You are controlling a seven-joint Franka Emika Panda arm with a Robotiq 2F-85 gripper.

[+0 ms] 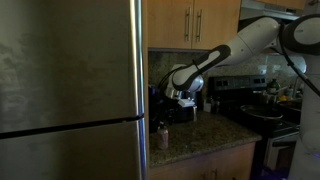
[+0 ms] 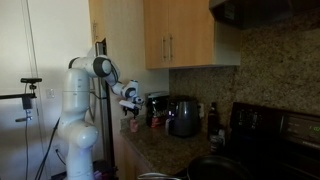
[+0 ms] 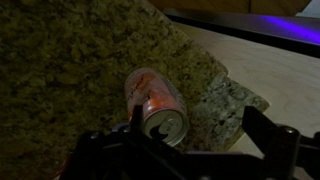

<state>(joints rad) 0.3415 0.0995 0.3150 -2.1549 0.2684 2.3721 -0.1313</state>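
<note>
On the granite surface (image 3: 60,60) the can (image 3: 155,100) stands near the edge, untouched, and the pincer (image 1: 166,114) hangs wide open above it, so nothing is gripped yet.

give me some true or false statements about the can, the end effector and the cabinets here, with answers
1. The end effector is open. True.
2. The end effector holds the can. False: the can sits on the counter, not gripped.
3. The counter is speckled stone. True.
4. The cabinet doors stand open. False: they are shut.
5. A steel fridge stands beside the counter. True.
</note>
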